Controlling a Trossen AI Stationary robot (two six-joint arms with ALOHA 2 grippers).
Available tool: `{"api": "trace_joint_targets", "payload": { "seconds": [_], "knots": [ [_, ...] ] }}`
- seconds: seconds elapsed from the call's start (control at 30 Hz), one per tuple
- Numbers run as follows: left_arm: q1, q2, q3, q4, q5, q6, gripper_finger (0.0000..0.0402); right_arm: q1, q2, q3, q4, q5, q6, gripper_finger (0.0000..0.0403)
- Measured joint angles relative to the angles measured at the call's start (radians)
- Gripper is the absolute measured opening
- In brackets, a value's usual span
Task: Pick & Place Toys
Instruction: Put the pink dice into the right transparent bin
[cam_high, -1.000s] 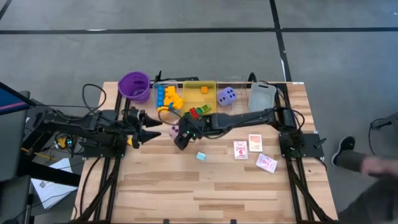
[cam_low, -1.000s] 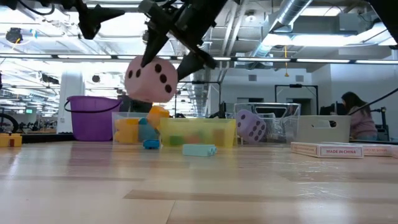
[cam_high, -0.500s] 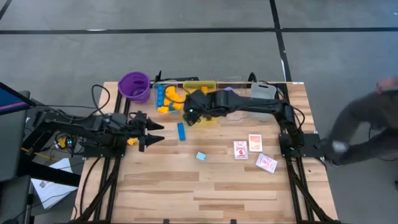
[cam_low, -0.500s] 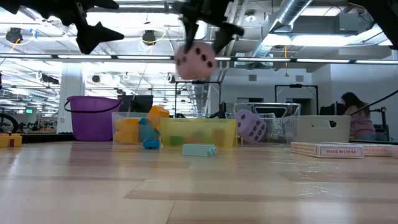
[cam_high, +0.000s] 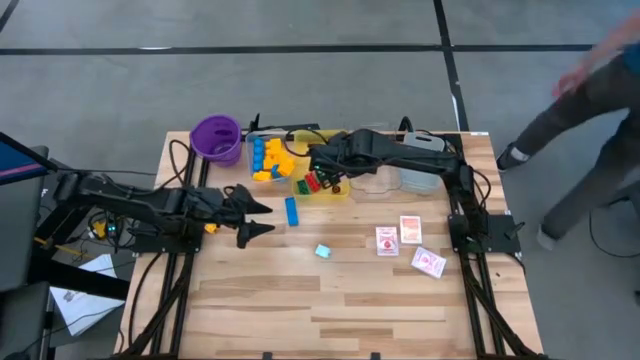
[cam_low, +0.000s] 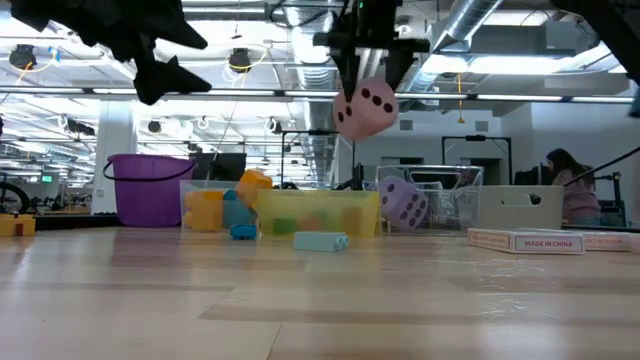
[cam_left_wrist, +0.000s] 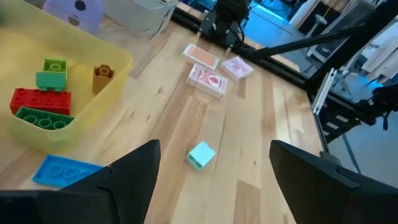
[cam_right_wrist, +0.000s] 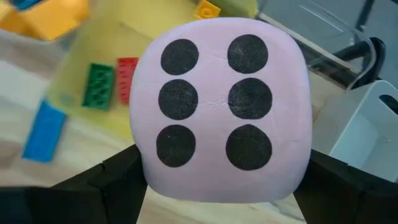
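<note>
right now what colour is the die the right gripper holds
Pale pink die with black dots, six showing; clearest in the right wrist view.

A robotics lab in a large open industrial hall: a wooden work table (cam_high: 330, 290) stands on a grey concrete floor (cam_high: 300, 90), with exposed ceiling ducts (cam_low: 490, 30), strip lights, and a person (cam_low: 572, 190) seated at distant workstations.

The pink die (cam_right_wrist: 221, 109) with black dots is up in the air, its six facing the wrist camera. A purple die (cam_low: 404, 203), three red cards (cam_high: 386, 240) and colored blocks (cam_left_wrist: 41, 99) lie below.
</note>
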Motion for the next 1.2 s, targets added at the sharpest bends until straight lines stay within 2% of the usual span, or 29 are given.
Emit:
{"api": "trace_joint_targets", "payload": {
  "seconds": [0.3,0.4,0.8,0.9,1.07,1.2],
  "knots": [
    [0.0,0.013,0.0,0.007,0.0,-0.005,0.0296,-0.07,0.003,-0.091,0.0,-0.013,0.001,0.0323],
    [0.0,0.011,0.0,0.007,0.0,-0.006,0.0296,-0.087,0.004,-0.138,-0.001,-0.058,0.001,0.0323],
    [0.0,0.011,0.0,0.006,0.0,-0.007,0.0296,-0.09,0.004,-0.293,0.001,-0.111,-0.063,0.0324],
    [0.0,0.011,0.0,0.006,0.0,-0.007,0.0296,-0.091,0.004,-0.331,0.001,-0.11,-0.076,0.0338],
    [0.0,0.011,0.0,0.007,0.0,-0.011,0.0296,-0.091,0.004,-0.383,0.0,-0.111,-0.079,0.0387],
    [0.0,0.011,0.0,0.033,-0.008,-0.011,0.0296,-0.086,0.004,-0.393,0.0,-0.109,-0.08,0.0385]
  ]
}}
